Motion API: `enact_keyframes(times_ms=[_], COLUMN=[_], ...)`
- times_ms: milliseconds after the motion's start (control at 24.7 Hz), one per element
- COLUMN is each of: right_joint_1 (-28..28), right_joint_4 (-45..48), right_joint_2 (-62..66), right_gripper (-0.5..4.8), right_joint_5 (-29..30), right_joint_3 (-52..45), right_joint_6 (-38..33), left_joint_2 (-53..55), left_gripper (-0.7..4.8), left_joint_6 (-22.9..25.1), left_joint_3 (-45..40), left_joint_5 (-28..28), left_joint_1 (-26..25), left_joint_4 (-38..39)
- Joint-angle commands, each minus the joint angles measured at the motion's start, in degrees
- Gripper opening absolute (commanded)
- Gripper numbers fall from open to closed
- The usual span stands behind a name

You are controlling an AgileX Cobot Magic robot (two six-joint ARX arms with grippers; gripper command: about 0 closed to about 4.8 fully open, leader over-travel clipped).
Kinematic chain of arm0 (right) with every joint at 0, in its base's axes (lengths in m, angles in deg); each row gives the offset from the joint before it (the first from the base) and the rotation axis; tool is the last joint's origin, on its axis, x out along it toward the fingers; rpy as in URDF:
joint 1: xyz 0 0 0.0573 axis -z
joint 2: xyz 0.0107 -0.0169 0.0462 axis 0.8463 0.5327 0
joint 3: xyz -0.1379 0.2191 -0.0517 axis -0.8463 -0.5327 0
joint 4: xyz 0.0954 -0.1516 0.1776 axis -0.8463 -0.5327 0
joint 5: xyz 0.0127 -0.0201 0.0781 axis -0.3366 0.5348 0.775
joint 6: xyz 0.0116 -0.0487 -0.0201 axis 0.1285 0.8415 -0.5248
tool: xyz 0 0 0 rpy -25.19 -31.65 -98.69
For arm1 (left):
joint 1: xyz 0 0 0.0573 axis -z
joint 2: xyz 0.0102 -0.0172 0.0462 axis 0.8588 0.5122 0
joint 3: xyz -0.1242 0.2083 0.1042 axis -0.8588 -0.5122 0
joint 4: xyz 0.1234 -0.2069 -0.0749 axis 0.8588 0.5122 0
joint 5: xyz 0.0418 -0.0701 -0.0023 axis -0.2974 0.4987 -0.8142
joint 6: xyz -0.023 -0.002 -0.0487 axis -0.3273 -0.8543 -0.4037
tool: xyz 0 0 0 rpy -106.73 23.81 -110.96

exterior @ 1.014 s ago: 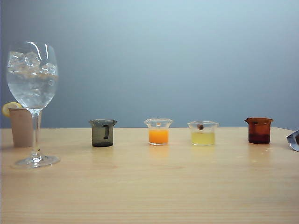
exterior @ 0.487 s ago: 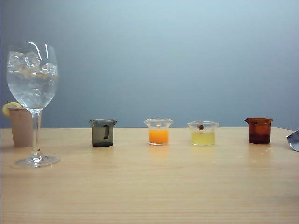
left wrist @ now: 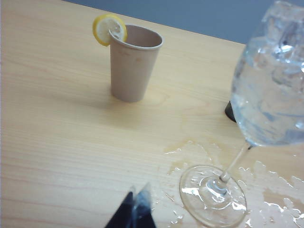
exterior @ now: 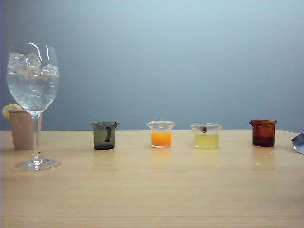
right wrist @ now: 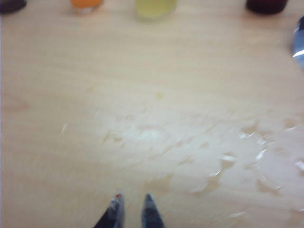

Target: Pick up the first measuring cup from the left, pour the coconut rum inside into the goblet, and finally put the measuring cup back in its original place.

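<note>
The first measuring cup (exterior: pixel 104 135), smoky grey-green with a dark handle, stands upright on the table, leftmost of the row of small cups. The coconut rum cannot be made out through the tinted wall. The goblet (exterior: pixel 33 95) stands to its left, its bowl full of ice and clear liquid. My left gripper (left wrist: pixel 137 192) hovers shut and empty above the table, near the goblet's foot (left wrist: pixel 213 194). My right gripper (right wrist: pixel 133 197) is slightly open and holds nothing, well short of the cup row; the measuring cup's base (right wrist: pixel 10 4) is just in frame. Neither gripper appears in the exterior view.
To the right of the grey-green cup stand an orange-filled cup (exterior: pixel 161 134), a pale yellow cup (exterior: pixel 206 135) and an amber cup (exterior: pixel 263 133). A paper cup with a lemon slice (left wrist: pixel 133 61) is behind the goblet. Wet patches (left wrist: pixel 266 190) surround the foot. A silver object (exterior: pixel 299 142) lies at the right edge.
</note>
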Motion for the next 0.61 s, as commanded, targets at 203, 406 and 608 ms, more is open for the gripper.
enact_keyframes(times_ms=[203,406,608], right_joint_1=[14.1,23.7,30.6], right_joint_4=[1.6,2.5,2.5], right_joint_2=[-13.7,-13.6,-13.6], right_gripper=[0.58,0.58,0.58], right_joint_5=[-0.4,-1.0,-1.0], right_joint_3=[-0.3,-0.3,-0.3], right_joint_6=[0.0,0.0,0.0], left_joint_2=[0.0,0.0,0.0], left_gripper=[-0.02,-0.02,-0.01], left_joint_6=[0.4,0.4,0.4], left_joint_3=[-0.2,-0.2,-0.2], left_joint_5=[-0.2,0.0,-0.4], left_joint_1=[-0.1,-1.8,-4.8], left_joint_4=[0.0,0.0,0.0])
